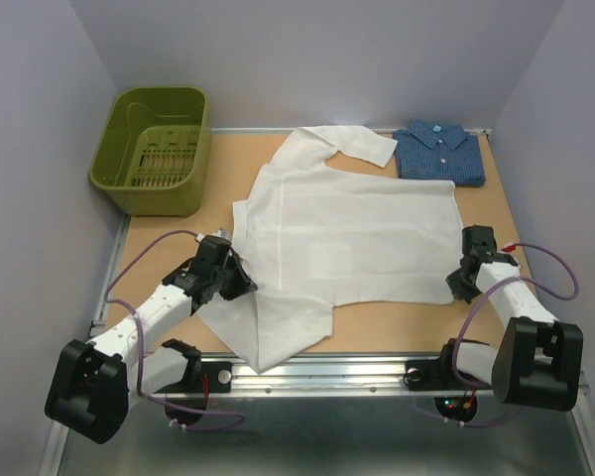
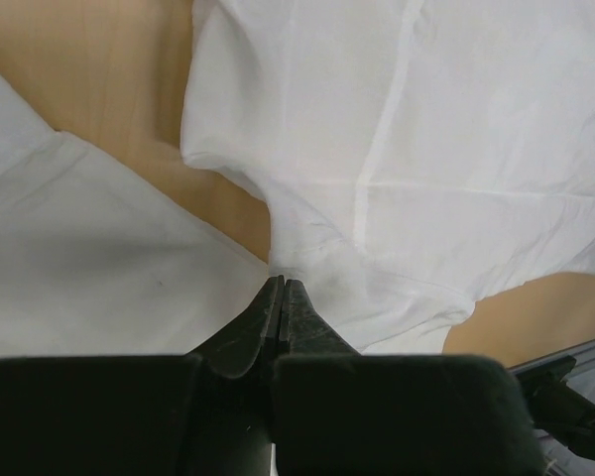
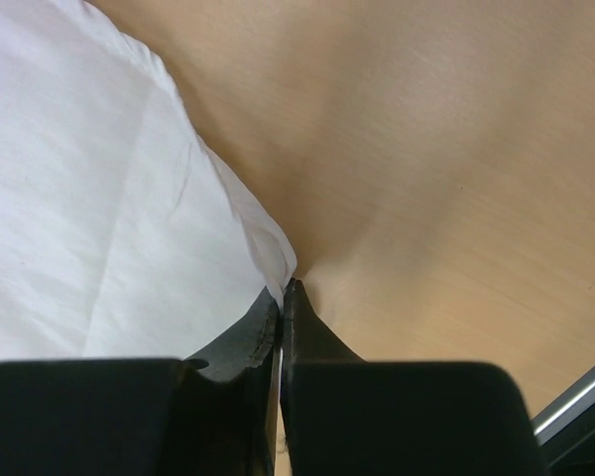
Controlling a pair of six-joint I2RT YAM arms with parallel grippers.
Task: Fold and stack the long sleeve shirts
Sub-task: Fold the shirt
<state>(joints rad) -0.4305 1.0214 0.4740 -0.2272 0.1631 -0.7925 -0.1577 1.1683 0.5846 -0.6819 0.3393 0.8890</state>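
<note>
The white long sleeve shirt (image 1: pixel 347 233) lies spread across the wooden table, one sleeve reaching back toward the far edge, another trailing to the near edge. The dark blue long sleeve shirt (image 1: pixel 439 154) sits folded at the far right. My left gripper (image 1: pixel 244 287) is at the white shirt's left side near the armpit; in the left wrist view the left gripper (image 2: pixel 282 282) is shut on a pinch of white shirt (image 2: pixel 397 149). My right gripper (image 1: pixel 456 288) is at the shirt's near right corner; the right gripper (image 3: pixel 287 289) is shut on the white shirt's (image 3: pixel 89 218) hem edge.
A green plastic basket (image 1: pixel 157 149) stands at the far left corner of the table (image 1: pixel 397 322). Grey walls close in the left, right and back. A metal rail (image 1: pixel 337 372) runs along the near edge between the arm bases.
</note>
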